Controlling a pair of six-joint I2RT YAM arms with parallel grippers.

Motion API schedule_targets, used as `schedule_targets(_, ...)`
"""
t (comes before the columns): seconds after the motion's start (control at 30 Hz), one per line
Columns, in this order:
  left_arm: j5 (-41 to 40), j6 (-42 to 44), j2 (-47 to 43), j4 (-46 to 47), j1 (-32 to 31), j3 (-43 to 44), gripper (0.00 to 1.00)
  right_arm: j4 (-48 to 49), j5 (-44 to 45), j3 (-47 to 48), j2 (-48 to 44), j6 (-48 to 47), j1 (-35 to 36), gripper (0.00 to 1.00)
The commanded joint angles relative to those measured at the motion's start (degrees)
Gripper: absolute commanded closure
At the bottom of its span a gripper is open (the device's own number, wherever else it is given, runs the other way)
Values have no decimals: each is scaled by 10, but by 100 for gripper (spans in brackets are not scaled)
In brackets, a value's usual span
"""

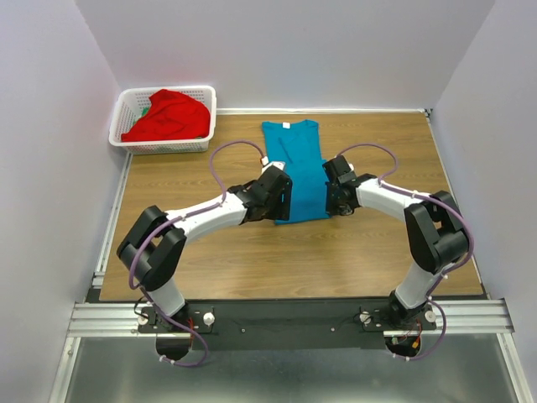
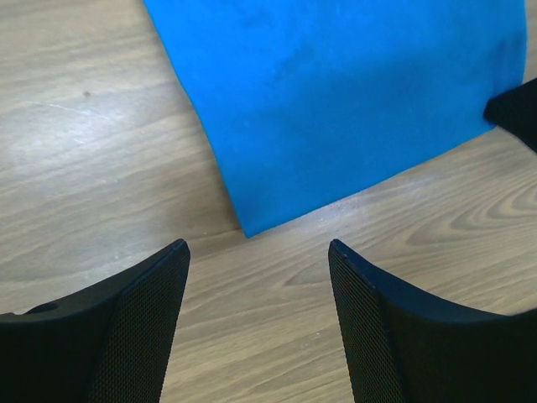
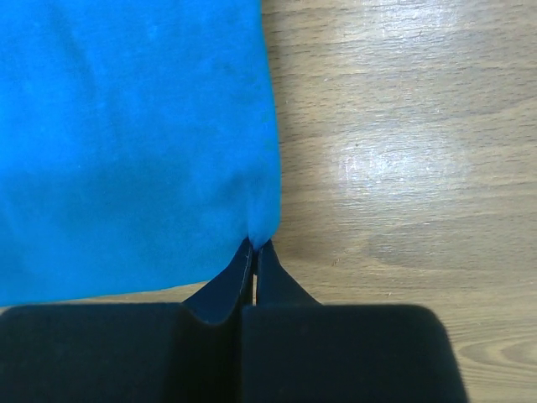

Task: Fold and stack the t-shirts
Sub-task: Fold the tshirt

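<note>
Lengthwise, teal t-shirt [image 1: 294,168] lies collar far, right hand [image 3: 254,245] pinching its near corner, left hand [image 2: 258,245] wide.

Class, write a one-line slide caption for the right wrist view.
Right pincer pinches the blue shirt at its corner on the wooden table.

The wooden table [image 1: 369,252] holds a teal t-shirt [image 1: 298,159] and white basket [image 1: 126,113].

Bright even light, soft glare on table [image 3: 369,164]
</note>
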Motion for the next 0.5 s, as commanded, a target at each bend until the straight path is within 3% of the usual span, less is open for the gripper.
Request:
schedule_targets(0.0, 20, 0, 28, -39, -9, 23, 26, -44, 30, -19, 28, -3, 15, 99)
schedule_targets(0.13, 14, -14, 59, -51, -10, 43, 36, -43, 45, -17, 33, -8, 29, 99)
schedule_targets(0.47, 3, -30, 120, -65, -10, 69, 48, -30, 50, -25, 36, -14, 40, 99)
